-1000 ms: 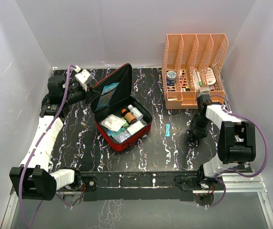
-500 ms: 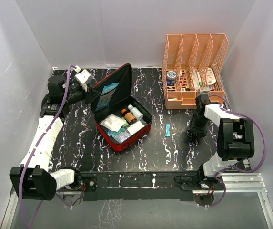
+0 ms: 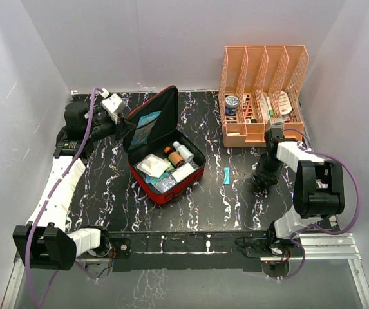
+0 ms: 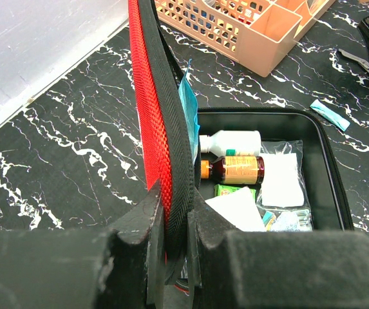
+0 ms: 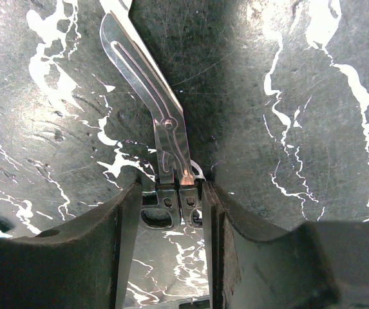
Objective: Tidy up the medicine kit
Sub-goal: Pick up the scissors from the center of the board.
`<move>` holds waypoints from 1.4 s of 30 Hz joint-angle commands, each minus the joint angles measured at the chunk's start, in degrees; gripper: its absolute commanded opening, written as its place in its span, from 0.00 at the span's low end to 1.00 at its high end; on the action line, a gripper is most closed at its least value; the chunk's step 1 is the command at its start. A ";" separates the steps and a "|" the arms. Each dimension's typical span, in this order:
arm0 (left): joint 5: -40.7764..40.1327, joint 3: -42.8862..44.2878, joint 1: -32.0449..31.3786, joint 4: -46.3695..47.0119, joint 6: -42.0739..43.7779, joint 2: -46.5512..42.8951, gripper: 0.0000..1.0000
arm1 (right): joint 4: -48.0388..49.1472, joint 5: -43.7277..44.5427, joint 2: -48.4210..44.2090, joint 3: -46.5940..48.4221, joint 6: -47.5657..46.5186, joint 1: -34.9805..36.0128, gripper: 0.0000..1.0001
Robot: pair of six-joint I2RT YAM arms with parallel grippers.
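A black desk (image 3: pixel 236 206) with white marble veining stood in a plain white booth. A far wall (image 3: pixel 171 45) rose behind it, with a left wall (image 3: pixel 10 129) and right wall (image 3: pixel 364 90) beside it, all under soft, even light.

- This looks like a robot test lab, not a home.
- Plain white walls (image 3: pixel 190 45) stand close around a black table (image 3: pixel 107 193) with white streaks, like a small booth.
- The left arm (image 3: pixel 58 183) and right arm (image 3: pixel 293 153) sit on a metal frame (image 3: pixel 329 244) at the table's near edge.
- Purple cables (image 3: pixel 355 190) loop around them.
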 commanded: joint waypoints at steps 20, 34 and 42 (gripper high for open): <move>2.06 1.05 -0.38 -3.46 0.61 -0.15 0.00 | 0.48 -0.08 -0.24 -2.42 -0.02 0.40 0.31; 2.04 0.69 -0.38 -3.64 0.79 -0.62 0.00 | -0.05 -0.53 -0.57 -2.20 -0.22 1.06 0.00; 2.09 0.80 -0.46 -3.62 0.79 -0.45 0.00 | -3.36 -1.78 -3.88 1.11 -0.77 1.14 0.00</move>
